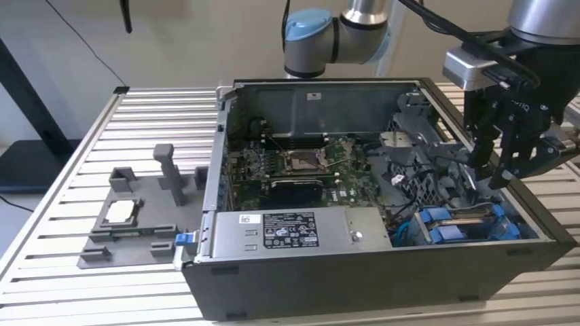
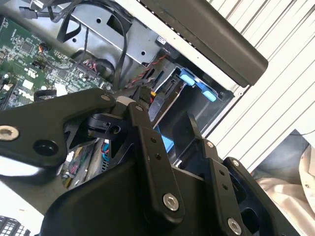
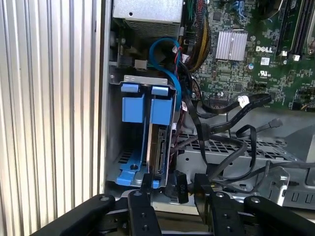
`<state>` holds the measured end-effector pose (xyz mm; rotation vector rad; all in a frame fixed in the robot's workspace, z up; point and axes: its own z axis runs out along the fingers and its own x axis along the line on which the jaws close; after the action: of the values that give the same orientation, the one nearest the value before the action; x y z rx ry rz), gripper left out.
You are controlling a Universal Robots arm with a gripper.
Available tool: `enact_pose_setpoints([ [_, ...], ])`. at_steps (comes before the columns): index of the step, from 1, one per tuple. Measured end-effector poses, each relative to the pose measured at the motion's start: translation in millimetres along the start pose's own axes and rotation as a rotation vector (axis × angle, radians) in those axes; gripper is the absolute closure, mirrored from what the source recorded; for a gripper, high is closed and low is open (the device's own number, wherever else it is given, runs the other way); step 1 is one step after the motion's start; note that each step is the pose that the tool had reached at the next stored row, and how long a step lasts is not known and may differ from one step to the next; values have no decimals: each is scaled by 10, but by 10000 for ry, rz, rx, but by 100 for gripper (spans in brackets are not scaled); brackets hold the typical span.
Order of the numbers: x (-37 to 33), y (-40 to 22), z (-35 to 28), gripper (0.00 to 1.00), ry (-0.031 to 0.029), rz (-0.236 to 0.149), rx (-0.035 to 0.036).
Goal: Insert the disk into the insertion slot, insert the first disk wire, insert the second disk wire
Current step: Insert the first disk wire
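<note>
"Metal table [image 1: 136, 109]; a dark case [image 1: 363, 288] sat mid-surface. Where was the disk [image 3: 158, 147]?"
"In the slot [image 3: 140, 79], at the case's corner on the exterior view's right, beside another blue carrier [image 3: 132, 108]."
"And the gripper [image 3: 173, 178]?"
"Over that corner, jaws apart, a black plug [image 3: 178, 192] between them."

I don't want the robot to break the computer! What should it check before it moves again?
1. The disk is in the insertion slot: ok, it stands between the blue rails.
2. The gripper is at the slot end of the computer case: ok.
3. The black connector at the gripper is held: cannot tell.
4. A wire is plugged into the disk: cannot tell.
5. The way is free of black wires: probably not ok, they bunch right beside the disk.
</note>
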<state>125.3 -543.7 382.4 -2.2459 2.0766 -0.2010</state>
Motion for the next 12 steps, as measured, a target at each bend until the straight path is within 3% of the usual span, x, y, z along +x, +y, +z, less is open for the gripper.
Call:
enact_pose_setpoints([
  [6, -1, 0, 0, 55, 14, -2, -1],
  [7, -1, 0, 0, 62, 15, -3, -1],
  [12, -2, 8, -1, 62, 18, 0, -2],
])
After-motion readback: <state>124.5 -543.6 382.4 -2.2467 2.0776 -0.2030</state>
